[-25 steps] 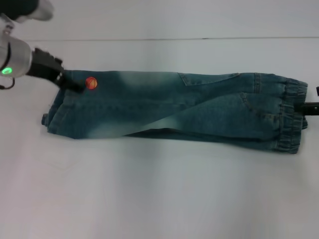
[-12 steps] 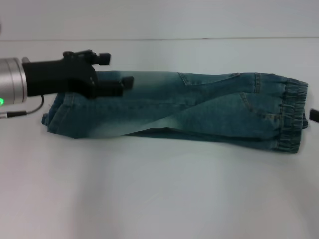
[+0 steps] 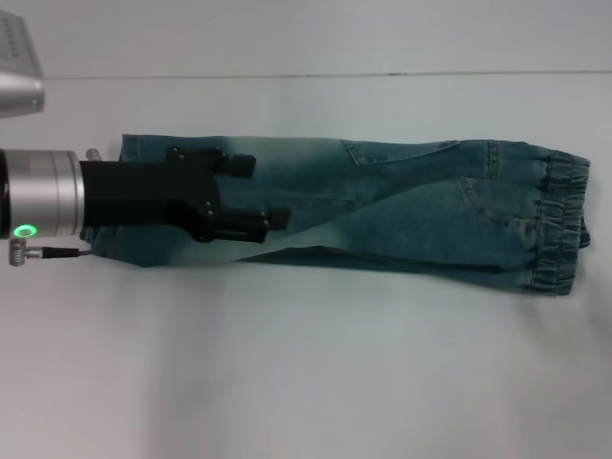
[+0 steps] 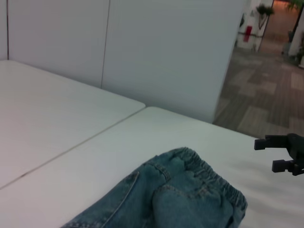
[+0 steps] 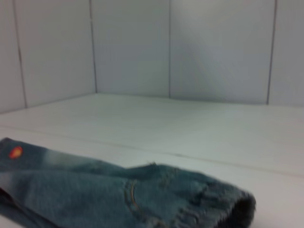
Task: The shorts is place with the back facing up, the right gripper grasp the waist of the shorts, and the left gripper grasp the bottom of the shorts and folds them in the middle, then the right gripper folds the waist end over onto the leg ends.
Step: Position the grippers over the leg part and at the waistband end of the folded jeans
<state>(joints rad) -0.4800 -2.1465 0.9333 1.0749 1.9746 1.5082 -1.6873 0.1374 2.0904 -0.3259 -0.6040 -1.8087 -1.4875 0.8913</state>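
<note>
The shorts, blue-green faded denim already doubled lengthwise into one long band, lie flat on the white worktop with their long axis running nine o'clock to three o'clock across the head view. At the nine o'clock end, the left gripper, a black two-fingered claw on a silver wrist with a green light, hangs over the leg ends; its fingers are spread apart and pinching nothing, pointing toward three o'clock along the cloth. Moving right, a back pocket seam shows mid-band. At the three o'clock end sits the waist, the gathered ruffled elastic edge. The right gripper is out of the head view; the left wrist view catches it just past the waist, clear of the denim, black fingers parted and empty. My call: the next fold is the right arm's, it's plainly nearer the waist, and that end must travel toward nine o'clock onto the leg ends.
</note>
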